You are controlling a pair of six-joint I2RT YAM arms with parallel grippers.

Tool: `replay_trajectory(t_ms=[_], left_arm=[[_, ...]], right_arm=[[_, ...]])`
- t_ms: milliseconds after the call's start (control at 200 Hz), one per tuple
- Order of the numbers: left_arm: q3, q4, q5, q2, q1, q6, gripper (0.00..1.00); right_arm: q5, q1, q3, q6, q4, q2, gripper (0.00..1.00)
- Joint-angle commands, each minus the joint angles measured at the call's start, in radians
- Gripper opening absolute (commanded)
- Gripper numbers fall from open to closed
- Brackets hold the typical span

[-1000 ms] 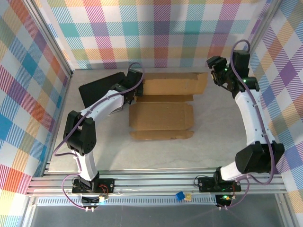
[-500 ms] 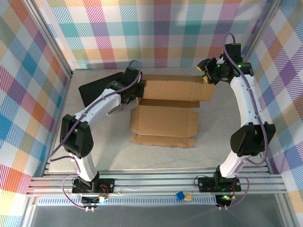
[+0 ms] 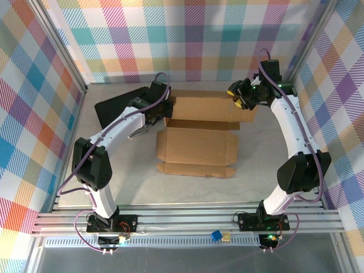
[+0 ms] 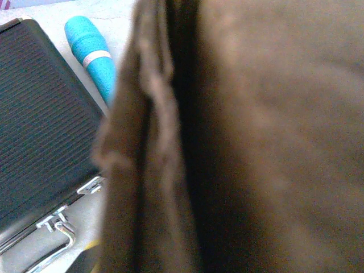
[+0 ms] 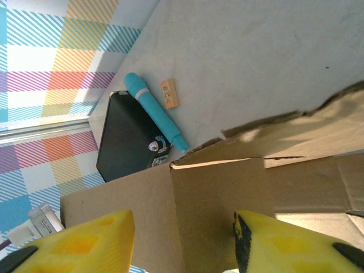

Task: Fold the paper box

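The paper box (image 3: 196,145) lies mid-frame on the grey surface (image 3: 259,176), its wide base panel flat and a long rear panel behind it. The left gripper (image 3: 164,111) is closed on that rear panel's left end. The right gripper (image 3: 239,98), with its yellow pads, sits at the panel's upper right corner. A black case (image 3: 114,111) rests in the upper left, beside the left arm.
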Motion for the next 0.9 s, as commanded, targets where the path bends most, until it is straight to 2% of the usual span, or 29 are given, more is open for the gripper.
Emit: replay_trajectory(t_ms=[0,200,375,620,645,695,730,775,850,895], left_arm=[[0.009,0.013,0.005,-0.054,-0.011,-0.027,0.00],[0.007,0.016,0.000,-0.056,-0.012,-0.031,0.00],[0.009,0.017,0.000,-0.058,-0.012,-0.042,0.00],[0.032,-0.003,-0.011,-0.047,-0.007,-0.083,0.00],[0.039,-0.010,-0.010,-0.046,-0.004,-0.087,0.00],[0.053,-0.024,-0.003,-0.042,0.005,-0.099,0.00],[0.062,-0.033,0.004,-0.039,0.013,-0.107,0.00],[0.077,-0.045,0.012,-0.035,0.023,-0.115,0.00],[0.097,-0.063,0.024,-0.034,0.036,-0.123,0.00],[0.104,-0.068,0.033,-0.035,0.044,-0.127,0.00]], right_arm=[[-0.041,0.006,-0.009,0.030,0.042,-0.018,0.43],[-0.063,0.009,-0.030,0.087,0.097,-0.018,0.25],[-0.058,0.010,-0.064,0.151,0.177,-0.037,0.00],[-0.062,0.009,-0.076,0.236,0.281,-0.042,0.00],[-0.060,0.007,-0.063,0.227,0.269,-0.040,0.10],[-0.053,-0.001,-0.039,0.205,0.238,-0.042,0.39],[-0.045,-0.011,-0.030,0.190,0.219,-0.051,0.50],[-0.032,-0.032,-0.042,0.169,0.208,-0.079,0.59],[0.012,-0.068,-0.114,0.139,0.217,-0.160,0.64],[0.031,-0.093,-0.181,0.136,0.241,-0.211,0.64]])
